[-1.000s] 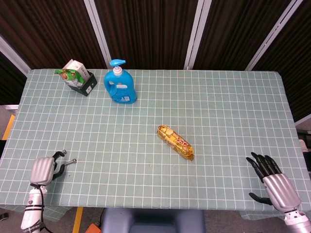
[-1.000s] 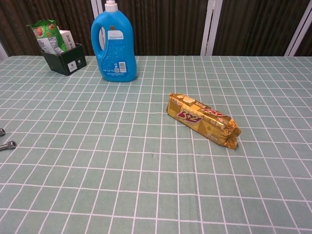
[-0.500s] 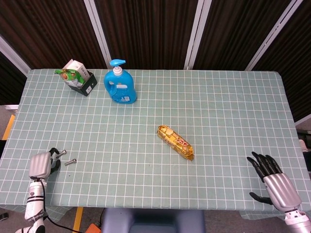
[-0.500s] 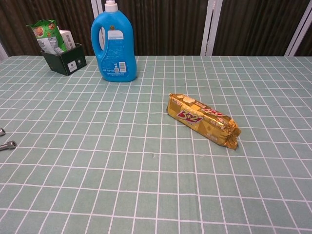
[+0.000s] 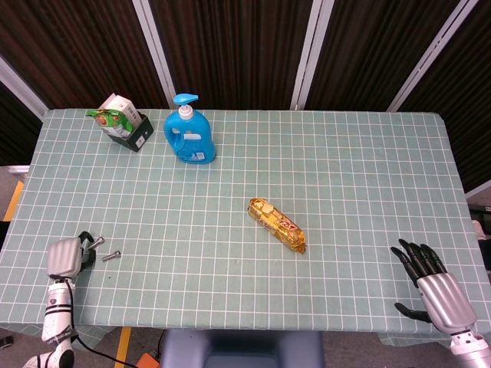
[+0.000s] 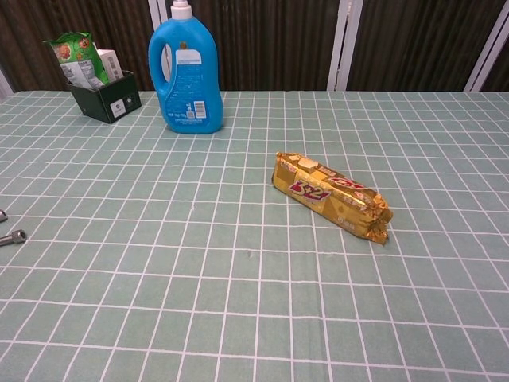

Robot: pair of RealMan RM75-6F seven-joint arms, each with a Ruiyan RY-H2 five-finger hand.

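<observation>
Left hand [image 5: 64, 256] sits at the table's [image 5: 345, 169] near left corner, fingers curled in and holding nothing. It has moved forward and down over the last second, and its fingertips [image 5: 96, 241] are now a bit apart from the small bolt [image 5: 112, 255] lying just beside it, so no grip there yet. Right hand [image 5: 430, 284] is at the near right corner, fingers spread wide, empty, same as before. The snack pack [image 5: 277, 225] lies mid-table; the blue bottle [image 5: 188, 132] and black box [image 5: 130, 130] are at the far left.
</observation>
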